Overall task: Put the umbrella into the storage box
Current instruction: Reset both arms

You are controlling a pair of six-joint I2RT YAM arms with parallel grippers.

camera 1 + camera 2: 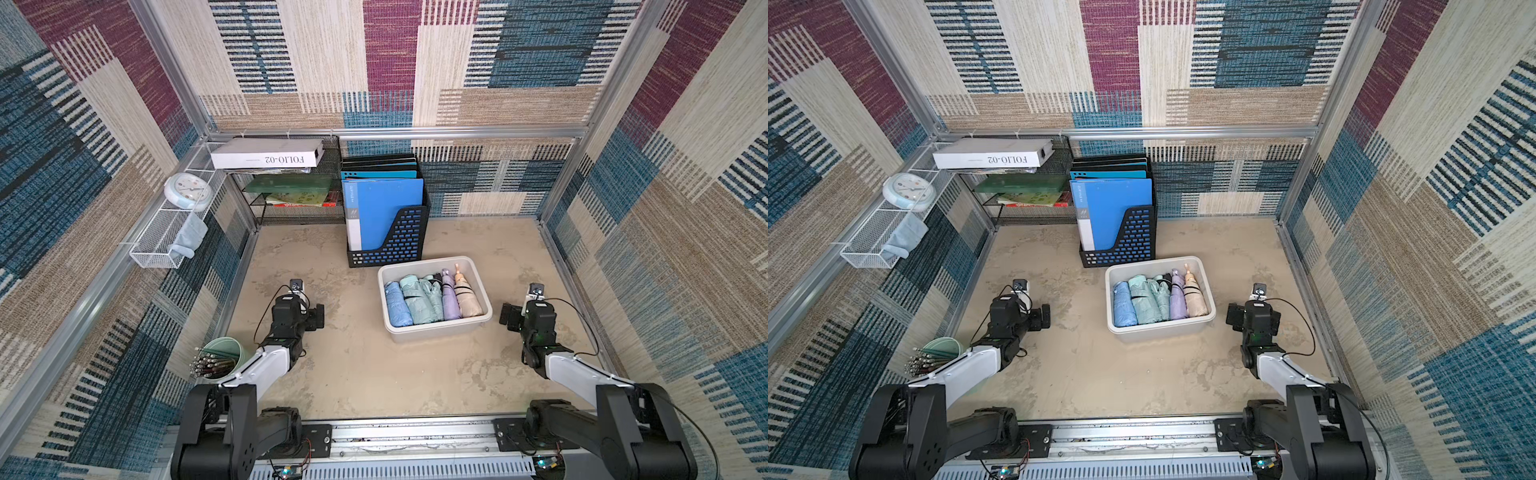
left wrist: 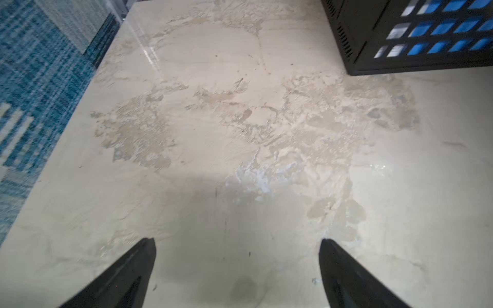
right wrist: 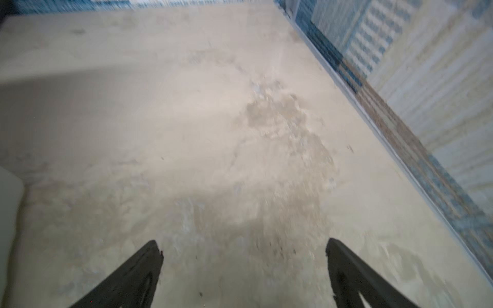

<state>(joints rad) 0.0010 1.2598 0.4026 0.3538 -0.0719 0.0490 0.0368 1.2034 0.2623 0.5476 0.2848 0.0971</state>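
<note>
The storage box [image 1: 434,332] [image 1: 1158,332], a pale rectangular tub, sits right of the table's middle. Several folded umbrellas lie side by side inside it: a blue umbrella [image 1: 398,307], a mint one [image 1: 422,301], a purple one [image 1: 450,297] and a beige one [image 1: 467,297]. No umbrella lies on the table outside it. My left arm [image 1: 291,313] hovers left of the box, and my right arm [image 1: 536,316] just to its right. In the wrist views the left gripper [image 2: 237,240] and the right gripper [image 3: 244,241] are both open over bare tabletop, holding nothing.
A black perforated file holder [image 1: 390,241] [image 2: 400,34] with blue folders stands just behind the box. A green pen cup [image 1: 220,357] sits near the left arm's base. A mesh shelf with books [image 1: 291,187], a white wire basket [image 1: 166,232] and a clock [image 1: 187,191] line the back left.
</note>
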